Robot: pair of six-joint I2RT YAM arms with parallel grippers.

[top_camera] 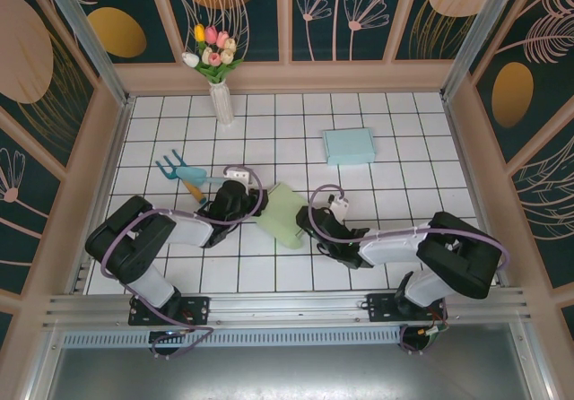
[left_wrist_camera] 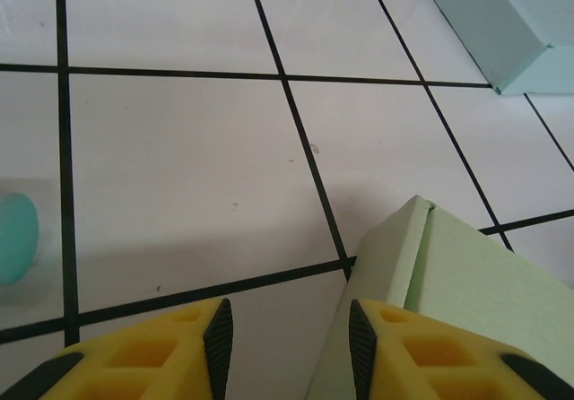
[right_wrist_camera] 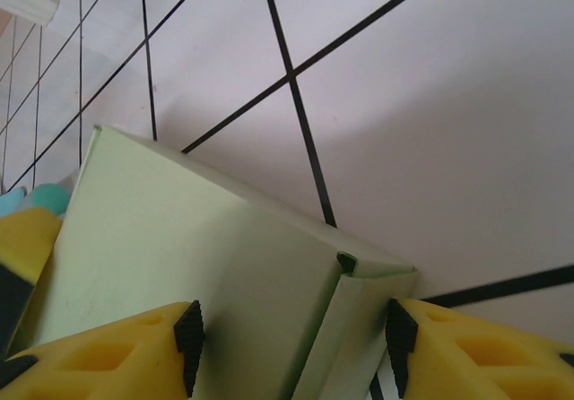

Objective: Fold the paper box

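Observation:
The pale green paper box (top_camera: 282, 213) lies on the tiled table between my two grippers, lid panel down, tilted. My left gripper (top_camera: 244, 204) is at its left edge. In the left wrist view the fingers (left_wrist_camera: 289, 328) stand open over bare tile, and the right fingertip (left_wrist_camera: 363, 337) overlaps the box's near wall (left_wrist_camera: 466, 274). My right gripper (top_camera: 309, 221) is at the box's right end. Its fingers (right_wrist_camera: 292, 328) are open and straddle the box's corner and side flap (right_wrist_camera: 359, 328), with the right pad (right_wrist_camera: 399, 337) close against the flap's edge.
A folded light blue box (top_camera: 349, 145) sits at the back right. A white vase of tulips (top_camera: 220, 95) stands at the back left. A teal garden rake (top_camera: 184, 174) lies just left of my left gripper. Low walls (top_camera: 99, 176) ring the table.

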